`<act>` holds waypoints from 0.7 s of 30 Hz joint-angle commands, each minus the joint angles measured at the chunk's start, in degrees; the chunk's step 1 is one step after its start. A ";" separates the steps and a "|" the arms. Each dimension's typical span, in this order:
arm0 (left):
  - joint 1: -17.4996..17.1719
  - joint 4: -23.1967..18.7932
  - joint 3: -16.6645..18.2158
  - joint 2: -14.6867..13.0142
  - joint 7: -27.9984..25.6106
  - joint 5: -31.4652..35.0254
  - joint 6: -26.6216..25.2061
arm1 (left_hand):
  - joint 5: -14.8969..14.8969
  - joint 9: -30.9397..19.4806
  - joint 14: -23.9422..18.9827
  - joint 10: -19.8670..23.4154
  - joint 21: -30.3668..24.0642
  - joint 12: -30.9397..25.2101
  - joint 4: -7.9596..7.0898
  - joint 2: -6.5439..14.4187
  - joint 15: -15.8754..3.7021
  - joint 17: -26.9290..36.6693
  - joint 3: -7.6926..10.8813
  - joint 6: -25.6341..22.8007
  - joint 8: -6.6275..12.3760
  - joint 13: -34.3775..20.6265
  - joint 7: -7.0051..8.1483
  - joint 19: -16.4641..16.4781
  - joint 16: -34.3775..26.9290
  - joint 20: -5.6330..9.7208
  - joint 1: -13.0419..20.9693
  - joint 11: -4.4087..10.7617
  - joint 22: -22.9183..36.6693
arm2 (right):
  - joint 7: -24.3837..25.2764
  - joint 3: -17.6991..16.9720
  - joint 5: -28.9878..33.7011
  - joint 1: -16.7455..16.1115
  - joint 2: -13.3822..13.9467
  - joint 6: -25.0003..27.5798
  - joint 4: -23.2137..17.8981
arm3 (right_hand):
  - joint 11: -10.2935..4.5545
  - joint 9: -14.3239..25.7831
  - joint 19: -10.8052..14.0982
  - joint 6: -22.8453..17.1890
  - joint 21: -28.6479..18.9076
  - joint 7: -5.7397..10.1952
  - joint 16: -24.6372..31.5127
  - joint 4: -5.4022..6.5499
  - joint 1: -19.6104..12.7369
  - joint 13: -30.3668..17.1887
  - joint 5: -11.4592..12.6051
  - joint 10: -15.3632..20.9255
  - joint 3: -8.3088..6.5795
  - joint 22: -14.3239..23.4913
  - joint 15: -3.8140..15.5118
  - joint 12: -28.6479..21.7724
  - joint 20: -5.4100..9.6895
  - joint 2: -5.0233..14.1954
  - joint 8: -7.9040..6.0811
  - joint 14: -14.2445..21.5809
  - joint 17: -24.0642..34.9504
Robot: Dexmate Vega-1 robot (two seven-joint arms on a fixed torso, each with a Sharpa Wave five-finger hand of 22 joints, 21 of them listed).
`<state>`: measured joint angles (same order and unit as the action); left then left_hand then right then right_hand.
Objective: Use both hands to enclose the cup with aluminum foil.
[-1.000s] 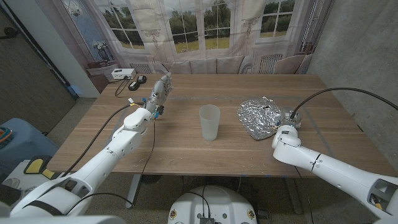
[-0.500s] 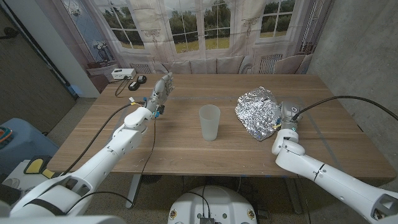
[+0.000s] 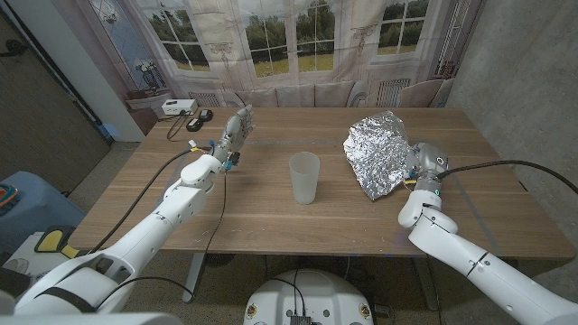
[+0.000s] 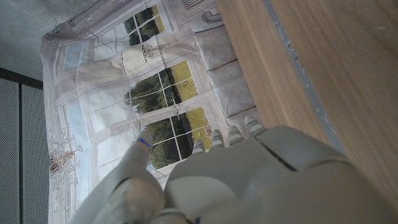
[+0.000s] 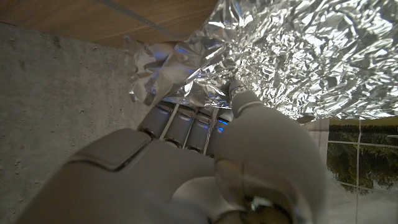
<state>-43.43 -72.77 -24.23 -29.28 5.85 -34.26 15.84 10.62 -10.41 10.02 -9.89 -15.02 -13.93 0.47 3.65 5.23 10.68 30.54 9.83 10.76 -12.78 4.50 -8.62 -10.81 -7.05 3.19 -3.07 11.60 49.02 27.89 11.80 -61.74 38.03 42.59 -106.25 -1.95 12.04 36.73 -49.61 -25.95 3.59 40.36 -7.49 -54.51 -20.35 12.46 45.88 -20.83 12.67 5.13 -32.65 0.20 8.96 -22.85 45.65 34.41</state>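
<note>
While the left hand (image 3: 234, 134) stayed raised over the table's far left, fingers apart and holding nothing, the right hand (image 3: 423, 165) had lifted the foil (image 3: 377, 153) off the wood, tilting it up from where it lay a second before. That suggested the lift was still under way. The foil, pinched at its right edge, looked crumpled and shiny, hanging right of the cup; the cup stood upright and bare at mid-table.

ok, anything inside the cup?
Nothing visible: the translucent cup stands upright and looks empty, apart from the crumpled foil gripped by the right hand. Its bottom isn't clearly visible.
</note>
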 commanded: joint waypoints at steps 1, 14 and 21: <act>-0.46 -1.17 -0.18 -0.27 0.63 -0.12 0.43 | 0.19 0.03 2.46 -4.08 0.37 0.05 -0.18 0.19 -0.46 0.04 -0.06 1.62 -0.07 0.02 -0.25 -0.22 -0.02 0.01 -0.58 -0.24 0.27 | 2.46 -9.12 -4.47 -7.76 -0.82 -7.39 -6.04 | -0.05 0.18 -0.15 -4.66 -0.50 -0.19 -0.17 0.09 -1.21 -0.36 -0.31 0.61 -0.54 0.26 6.30 -0.48 -0.10 1.25 -0.81 0.31 0.40; -1.14 -2.97 -0.36 -0.59 0.60 0.07 0.43 | 0.19 0.03 2.18 -3.77 0.28 -0.02 -0.15 0.19 -0.35 0.02 -0.09 1.55 -0.01 0.06 -0.21 0.05 -0.15 -0.03 -0.51 -0.22 0.27 | 0.63 -15.94 -8.11 -14.71 -0.27 -13.18 -13.08 | -0.06 0.26 -0.45 -4.60 -0.94 -0.39 -0.46 0.21 -1.45 -0.77 -0.91 0.67 -0.78 0.30 6.19 -0.71 0.08 1.32 -0.86 0.17 1.06; -1.49 -4.31 -0.61 -0.84 0.51 0.40 0.30 | 0.18 0.03 1.91 -3.57 0.24 -0.07 -0.11 0.17 -0.34 0.00 -0.12 1.38 0.07 0.08 -0.20 0.21 -0.25 -0.10 -0.46 -0.26 0.27 | -2.50 -18.25 -9.14 -18.12 1.15 -13.82 -17.76 | 0.18 0.43 -0.61 -4.47 -1.19 -0.61 -0.53 0.15 -1.73 -1.01 -1.18 0.79 -0.94 0.32 6.13 -0.89 0.03 1.33 -0.92 0.03 1.54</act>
<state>-44.40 -75.40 -24.53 -29.79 6.36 -34.29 16.19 10.62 -10.41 10.02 -9.89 -15.02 -13.94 0.47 3.65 5.23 10.68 30.55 9.83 10.76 -12.50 4.50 -8.62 -10.81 -7.05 3.19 -3.07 11.60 49.77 14.33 4.89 -74.31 37.73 31.50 -117.46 -1.74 12.13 36.50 -49.60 -26.55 3.59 39.85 -7.45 -54.82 -21.15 11.49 46.08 -21.37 12.77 5.12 -33.28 0.44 9.24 -22.85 45.64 35.72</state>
